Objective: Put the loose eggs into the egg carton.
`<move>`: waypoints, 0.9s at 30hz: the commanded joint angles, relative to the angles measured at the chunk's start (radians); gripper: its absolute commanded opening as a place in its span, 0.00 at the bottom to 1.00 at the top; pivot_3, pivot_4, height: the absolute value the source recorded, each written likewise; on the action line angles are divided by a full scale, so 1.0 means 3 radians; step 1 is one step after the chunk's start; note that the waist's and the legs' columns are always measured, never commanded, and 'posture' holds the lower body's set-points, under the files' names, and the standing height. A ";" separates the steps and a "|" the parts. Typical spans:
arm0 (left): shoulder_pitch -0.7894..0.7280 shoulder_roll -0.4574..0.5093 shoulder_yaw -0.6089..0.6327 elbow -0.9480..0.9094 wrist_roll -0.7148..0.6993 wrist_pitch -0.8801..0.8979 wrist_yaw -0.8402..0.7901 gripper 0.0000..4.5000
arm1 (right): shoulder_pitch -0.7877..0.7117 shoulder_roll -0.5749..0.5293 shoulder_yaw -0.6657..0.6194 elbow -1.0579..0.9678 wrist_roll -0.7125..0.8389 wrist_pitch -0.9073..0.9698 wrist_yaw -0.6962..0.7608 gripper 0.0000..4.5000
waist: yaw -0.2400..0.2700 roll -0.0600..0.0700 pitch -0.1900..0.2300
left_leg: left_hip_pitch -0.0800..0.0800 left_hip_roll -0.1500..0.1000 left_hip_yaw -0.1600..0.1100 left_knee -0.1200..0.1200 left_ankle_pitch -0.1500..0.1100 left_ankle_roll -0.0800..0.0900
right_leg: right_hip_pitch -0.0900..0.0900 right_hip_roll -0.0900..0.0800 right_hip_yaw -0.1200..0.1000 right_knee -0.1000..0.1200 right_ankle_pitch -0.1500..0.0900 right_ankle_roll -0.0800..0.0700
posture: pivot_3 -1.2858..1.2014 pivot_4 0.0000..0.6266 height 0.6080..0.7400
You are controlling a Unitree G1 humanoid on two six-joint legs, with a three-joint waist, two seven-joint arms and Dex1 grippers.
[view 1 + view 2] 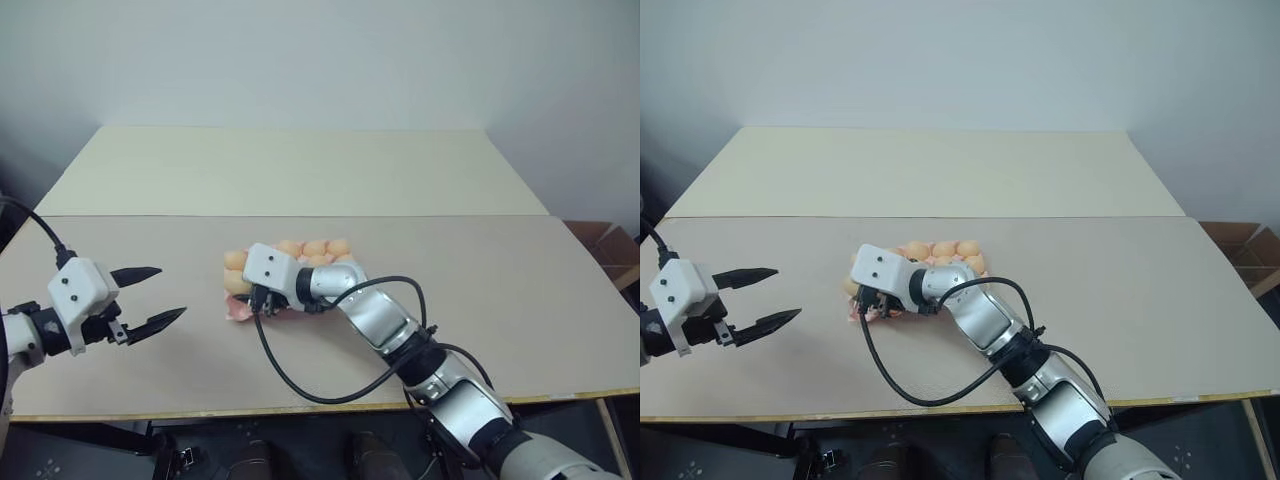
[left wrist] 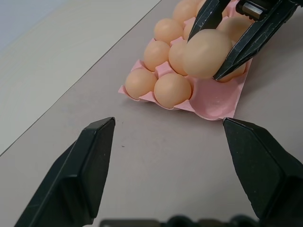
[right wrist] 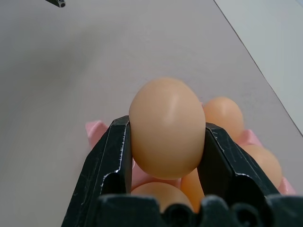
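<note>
The pale pink egg carton [image 2: 215,97] lies near the middle of the grey-brown table, with several orange-tan eggs [image 1: 315,248] sitting in its cups. My right gripper [image 3: 166,124] is shut on one loose egg [image 3: 166,142] and hovers over the carton's near-left corner [image 1: 240,312]. In the left wrist view the same egg [image 2: 207,53] hangs between the black fingers just above the carton. My left gripper [image 1: 172,291] stands open with nothing in it, well to the left of the carton and pointing toward it.
A cream table [image 1: 290,170] adjoins the grey-brown one at the back. A cardboard box [image 1: 610,245] stands off the right edge. My right arm's black cable [image 1: 300,385] loops over the tabletop near the front edge.
</note>
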 commanded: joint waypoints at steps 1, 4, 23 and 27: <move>0.0015 -0.0003 0.0144 -0.0070 0.0003 -0.0099 0.0019 0.87 | -0.0021 0.0037 0.0010 -0.0112 -0.0017 -0.0123 0.0058 0.60 | -0.0001 0.0000 0.0000 | 0.0000 0.0000 0.0000 -0.0001 0.0000 0.0000 | 0.0000 0.0000 0.0000 0.0000 0.0000 0.0000 | 0.52 0.24 1.00; -0.0005 0.0007 0.0144 -0.0042 0.0004 -0.0110 0.0011 0.87 | 0.0013 0.0038 0.0005 -0.0215 0.0009 -0.0167 0.0094 0.83 | 0.0002 0.0000 0.0000 | 0.0000 0.0000 -0.0001 -0.0001 0.0000 0.0000 | 0.0000 0.0000 -0.0001 0.0000 0.0001 0.0002 | 0.52 0.24 1.00; -0.0105 0.0037 0.0045 -0.0013 -0.0088 -0.0081 -0.0109 0.87 | 0.0414 -0.1345 -0.1061 -0.1758 0.0720 0.0651 0.0753 0.99 | 0.0077 -0.0001 0.0000 | -0.0003 -0.0003 0.0000 -0.0002 -0.0001 -0.0001 | 0.0001 -0.0006 -0.0003 -0.0007 -0.0005 -0.0005 | 0.52 0.24 1.00; -0.0067 0.0069 0.0091 -0.0039 -0.0179 0.0065 -0.0174 0.87 | 0.0696 -0.2054 -0.1489 -0.1984 0.1022 0.0729 0.1123 0.99 | 0.0096 0.0000 0.0001 | -0.0001 -0.0002 0.0000 -0.0003 -0.0001 -0.0001 | 0.0001 -0.0003 -0.0002 -0.0006 -0.0013 -0.0008 | 0.52 0.24 1.00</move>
